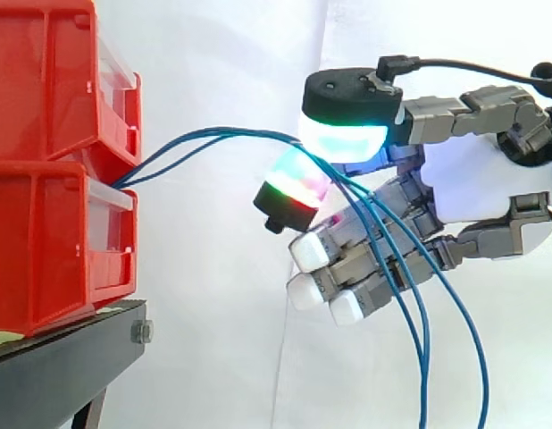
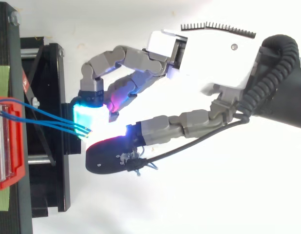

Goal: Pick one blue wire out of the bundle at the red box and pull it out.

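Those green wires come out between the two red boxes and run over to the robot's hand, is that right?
Not quite: the wires are blue, not green. The side view shows them coming out between the two red boxes and running over to the hand.

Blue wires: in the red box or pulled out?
In. In the side view the blue wires run from the red box, entering between its stacked bins; no end hangs free there.

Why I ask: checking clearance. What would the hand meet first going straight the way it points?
The blue wires, already at the hand; beyond them the red bins, though depth is uncertain.
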Motion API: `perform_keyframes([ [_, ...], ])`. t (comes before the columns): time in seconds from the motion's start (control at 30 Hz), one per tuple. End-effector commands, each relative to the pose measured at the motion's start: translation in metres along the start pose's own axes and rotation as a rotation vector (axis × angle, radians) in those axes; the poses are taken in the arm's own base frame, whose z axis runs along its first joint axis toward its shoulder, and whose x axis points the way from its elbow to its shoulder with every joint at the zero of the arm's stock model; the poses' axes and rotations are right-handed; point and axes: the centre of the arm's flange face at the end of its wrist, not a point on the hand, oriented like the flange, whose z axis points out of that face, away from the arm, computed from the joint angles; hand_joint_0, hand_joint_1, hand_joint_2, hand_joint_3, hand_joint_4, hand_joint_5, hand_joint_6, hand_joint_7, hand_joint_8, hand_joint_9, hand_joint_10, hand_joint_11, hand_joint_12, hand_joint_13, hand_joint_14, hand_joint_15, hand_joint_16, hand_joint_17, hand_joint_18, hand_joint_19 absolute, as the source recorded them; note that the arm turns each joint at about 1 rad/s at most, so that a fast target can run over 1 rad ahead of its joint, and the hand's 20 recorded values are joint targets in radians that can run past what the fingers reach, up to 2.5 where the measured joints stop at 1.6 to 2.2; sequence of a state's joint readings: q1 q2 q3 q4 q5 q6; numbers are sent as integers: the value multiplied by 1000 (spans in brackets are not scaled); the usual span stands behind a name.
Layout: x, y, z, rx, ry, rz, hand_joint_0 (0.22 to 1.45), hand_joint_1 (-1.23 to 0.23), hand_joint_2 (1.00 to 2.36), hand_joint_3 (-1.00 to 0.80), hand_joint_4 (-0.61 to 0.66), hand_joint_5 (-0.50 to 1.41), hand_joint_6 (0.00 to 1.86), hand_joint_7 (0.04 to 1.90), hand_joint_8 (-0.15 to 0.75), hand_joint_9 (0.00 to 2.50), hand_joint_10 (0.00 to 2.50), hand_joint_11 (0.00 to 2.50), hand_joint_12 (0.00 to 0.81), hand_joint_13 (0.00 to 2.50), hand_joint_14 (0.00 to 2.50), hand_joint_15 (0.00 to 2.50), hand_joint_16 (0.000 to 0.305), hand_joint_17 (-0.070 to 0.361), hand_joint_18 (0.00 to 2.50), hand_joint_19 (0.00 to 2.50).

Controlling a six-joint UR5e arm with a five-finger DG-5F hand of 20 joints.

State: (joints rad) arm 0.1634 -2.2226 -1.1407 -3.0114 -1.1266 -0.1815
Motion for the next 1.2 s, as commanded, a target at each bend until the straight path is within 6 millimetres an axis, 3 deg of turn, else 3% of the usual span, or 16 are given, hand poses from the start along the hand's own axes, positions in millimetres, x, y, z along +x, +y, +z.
perform_keyframes([
  [0.0,0,-2,-1,13,1,40,684,-853,1022,-117,-309,-167,910,1262,214,827,11,278,377,613,11,275,50,113,587,382],
  [0.1,-1,-2,-4,32,5,68,623,-882,1021,-189,-231,-145,847,1306,148,865,6,179,353,581,9,220,49,111,579,389],
  [0.2,1,-5,-6,51,8,84,608,-886,1019,-219,-181,-128,821,1318,145,881,5,151,352,566,8,203,49,111,575,381],
  [0.27,2,-6,-7,60,12,92,618,-880,1022,-163,-180,-127,816,1437,152,882,6,175,354,561,9,217,49,111,573,381],
  [0.33,1,-5,-8,69,13,98,649,-862,1025,-29,-175,-141,885,1431,218,906,9,292,379,637,11,286,49,111,606,395],
  [0.47,1,-7,-8,73,13,107,691,-868,1026,34,-212,-139,916,1533,230,974,11,341,379,715,14,341,49,110,661,419],
  [0.5,1,-7,-8,73,13,110,692,-867,1025,26,-245,-138,925,1468,217,1005,11,350,377,743,16,351,48,109,666,429],
  [0.6,1,-7,-8,73,12,116,620,-898,1022,-73,-173,-102,910,1256,207,1135,10,347,371,810,15,390,48,108,699,453],
  [0.73,1,-5,-9,72,12,137,605,-897,1023,-125,-136,-78,898,1191,218,1241,11,366,361,878,17,417,46,102,738,464],
  [0.77,1,-6,-9,73,11,141,617,-905,1024,-110,-135,-78,898,1214,223,1244,13,361,359,890,17,424,45,102,751,469],
  [0.83,1,-6,-9,74,11,153,700,-945,1027,117,-134,-63,928,1320,273,1351,15,508,380,1122,26,677,47,105,883,502],
  [0.9,1,-7,-9,83,11,161,737,-946,1024,156,-107,-68,943,1312,291,1373,20,598,380,1146,28,751,45,102,911,552],
  [0.97,1,-4,-9,79,11,174,728,-933,1027,87,-151,-77,961,1205,285,1372,19,598,376,1135,26,746,45,100,908,548],
  [1.03,1,-3,-9,79,12,181,646,-919,1022,-186,-109,-79,931,1133,248,1352,16,493,371,1041,25,633,44,99,856,545],
  [1.1,0,0,-9,80,13,184,612,-883,1015,-320,-116,-67,901,1145,231,1336,13,432,365,989,22,556,44,100,828,546],
  [1.17,-2,5,-9,93,13,181,605,-869,1013,-341,-108,-63,890,1141,224,1337,12,409,369,971,20,524,45,101,820,538],
])
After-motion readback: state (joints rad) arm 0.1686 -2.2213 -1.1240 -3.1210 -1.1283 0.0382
